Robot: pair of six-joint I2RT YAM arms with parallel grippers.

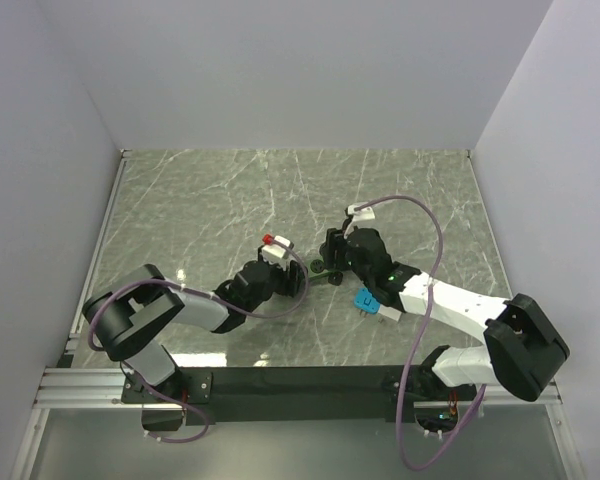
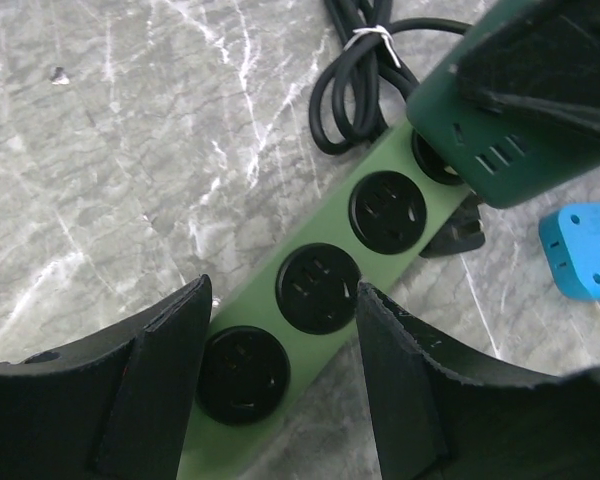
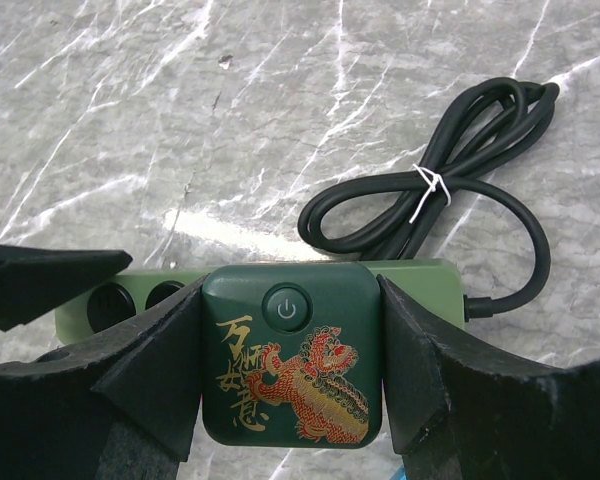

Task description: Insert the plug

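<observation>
Dark green plastic fills my right wrist view: the plug [image 3: 280,390], a square block with a round power button and a red-and-gold dragon on its face, is pinched by the right gripper [image 3: 292,330], one black finger pressed against each of its sides. It sits over the light green power strip [image 3: 420,280], at the end where the cord leaves. From my left wrist view the plug [image 2: 480,140] covers most of that last socket. I cannot tell whether its prongs are in or merely above the holes.

My left gripper [image 2: 283,330] is at the opposite end of the power strip [image 2: 355,250], fingers spread wide with the strip running between them. I cannot tell whether the pads touch its sides. Three black round sockets show uncovered along the strip in that view.

Beyond the strip's cord end, the black cord [image 3: 450,130] lies on the table in loose loops, bundled by a thin white tie [image 3: 427,185]. A blue adapter [image 2: 585,250] lies on the table just beside the strip, on the near side of it, close to the plug. In the top view it [image 1: 366,299] rests right by the right arm's wrist. Everything sits on the grey-green marbled table [image 3: 180,100], with both grippers close together near its middle.
</observation>
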